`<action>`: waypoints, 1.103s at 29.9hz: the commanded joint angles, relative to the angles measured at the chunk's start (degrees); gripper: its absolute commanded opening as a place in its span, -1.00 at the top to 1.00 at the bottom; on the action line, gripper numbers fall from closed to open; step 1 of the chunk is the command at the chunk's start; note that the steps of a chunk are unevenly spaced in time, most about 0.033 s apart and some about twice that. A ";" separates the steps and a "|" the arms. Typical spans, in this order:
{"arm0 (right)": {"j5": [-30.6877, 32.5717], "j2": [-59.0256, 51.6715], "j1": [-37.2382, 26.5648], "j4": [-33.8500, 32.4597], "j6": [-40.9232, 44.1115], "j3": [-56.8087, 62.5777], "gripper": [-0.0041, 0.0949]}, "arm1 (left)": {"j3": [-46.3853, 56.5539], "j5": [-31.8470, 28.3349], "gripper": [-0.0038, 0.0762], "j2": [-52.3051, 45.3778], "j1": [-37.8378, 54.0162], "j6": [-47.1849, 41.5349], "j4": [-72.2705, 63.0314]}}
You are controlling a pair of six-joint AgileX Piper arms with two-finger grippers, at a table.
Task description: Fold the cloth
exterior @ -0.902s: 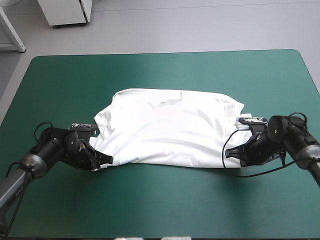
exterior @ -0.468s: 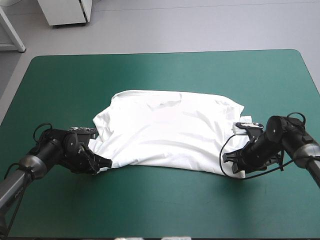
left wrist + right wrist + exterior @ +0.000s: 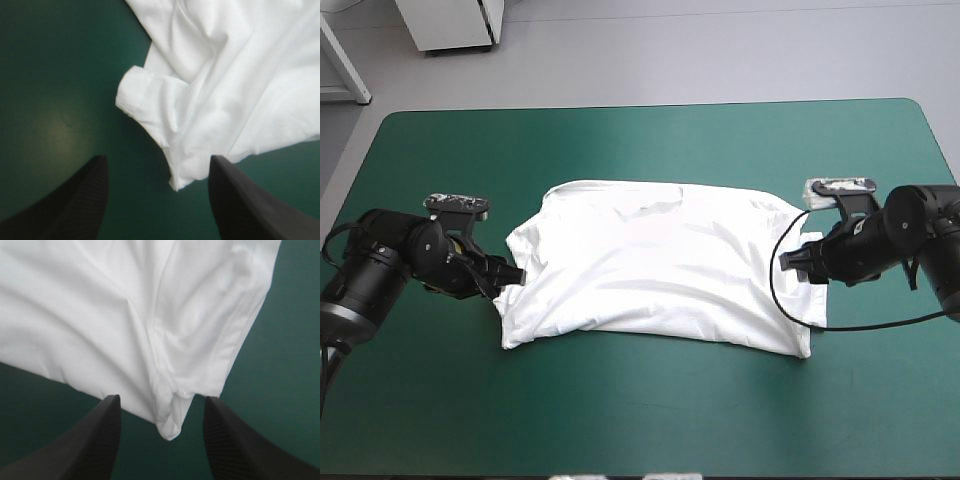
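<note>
On the desk (image 3: pixel 640 410) the T-shirt (image 3: pixel 650 265) looks folded once to me, left claw (image 3: pixel 512 275) and right claw (image 3: pixel 798 262) spread, side folds left.

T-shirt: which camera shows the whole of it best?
The high view: the whole T-shirt lies spread on the table, its outline clear. The wrist views each show only one corner: one at the open left hand, one at the open right hand.
</note>
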 commanded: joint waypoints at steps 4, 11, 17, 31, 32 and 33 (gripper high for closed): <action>1.00 -1.93 -0.56 -0.24 1.15 -10.10 -0.01 | -6.14 1.56 -0.18 -0.88 0.30 -3.71 5.74; 1.00 -1.79 -0.56 -0.24 1.15 -11.04 -0.01 | -5.93 0.88 -0.18 5.56 7.66 -1.05 -0.65; 1.00 -1.79 -0.56 -1.03 1.15 -11.04 -0.01 | -5.93 -0.70 -0.18 11.56 9.33 0.65 -2.18; 1.00 -1.72 -0.56 -3.18 1.56 -11.04 -0.01 | 4.15 -10.74 -0.18 18.12 9.33 1.28 -5.73; 1.00 -1.72 -0.56 -3.41 1.56 -11.04 -0.01 | 4.41 -11.54 -0.18 18.35 9.33 1.28 -6.28; 1.00 -1.72 -0.56 -3.55 1.56 -11.04 -0.01 | 4.56 -12.04 -0.18 18.76 9.33 1.49 -6.70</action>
